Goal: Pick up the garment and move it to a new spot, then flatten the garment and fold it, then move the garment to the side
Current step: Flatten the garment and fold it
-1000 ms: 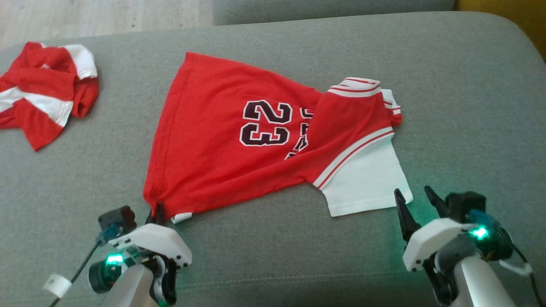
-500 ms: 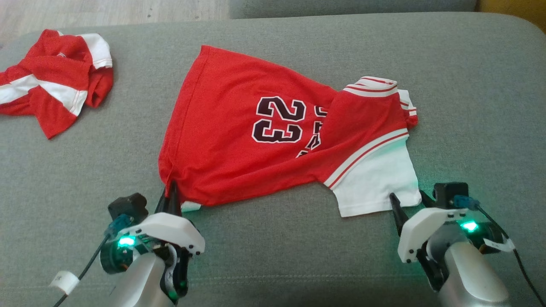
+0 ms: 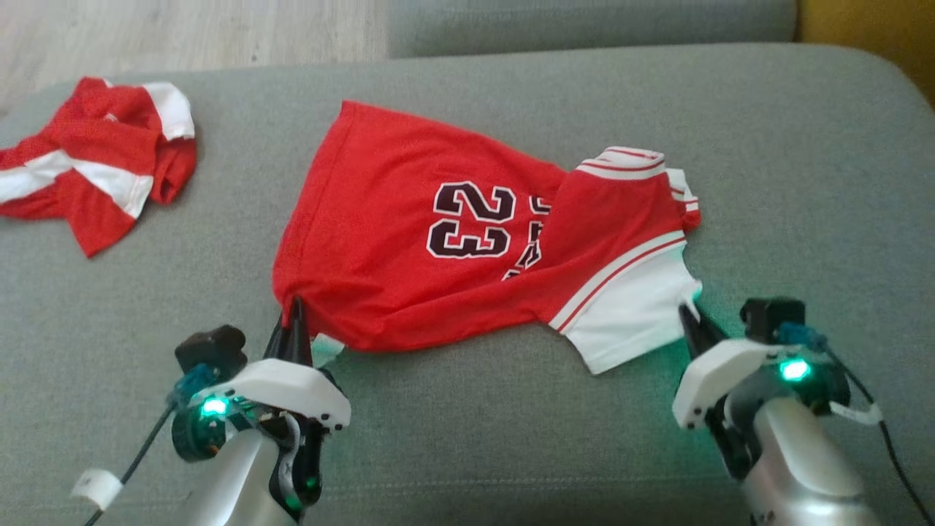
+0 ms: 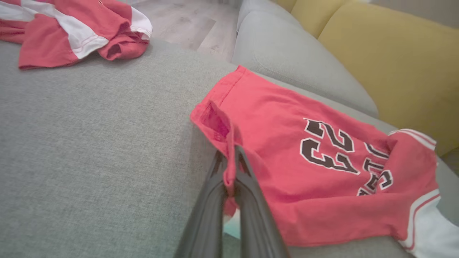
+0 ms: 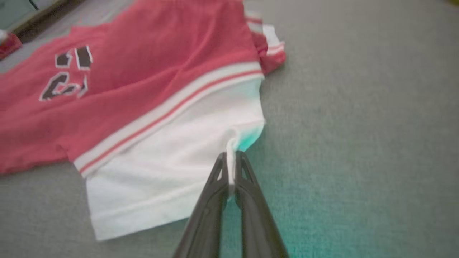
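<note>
Two grips | left fingers (image 3: 294, 321) clamp garment (image 3: 409, 219) hem | right fingers (image 3: 688, 323) clamp white sleeve (image 3: 628, 314)

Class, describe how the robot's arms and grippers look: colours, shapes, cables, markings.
The left gripper and right gripper match: two long dark tapered fingers, a white housing, a glowing green light, a silvery forearm. Black cables trail from both; the left's carries a white tag.

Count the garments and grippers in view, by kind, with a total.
Garments: 2, the numbered jersey and the crumpled garment.
Grippers: 2, the left gripper and the right gripper, each shut on the numbered jersey.
Total: 4.
</note>
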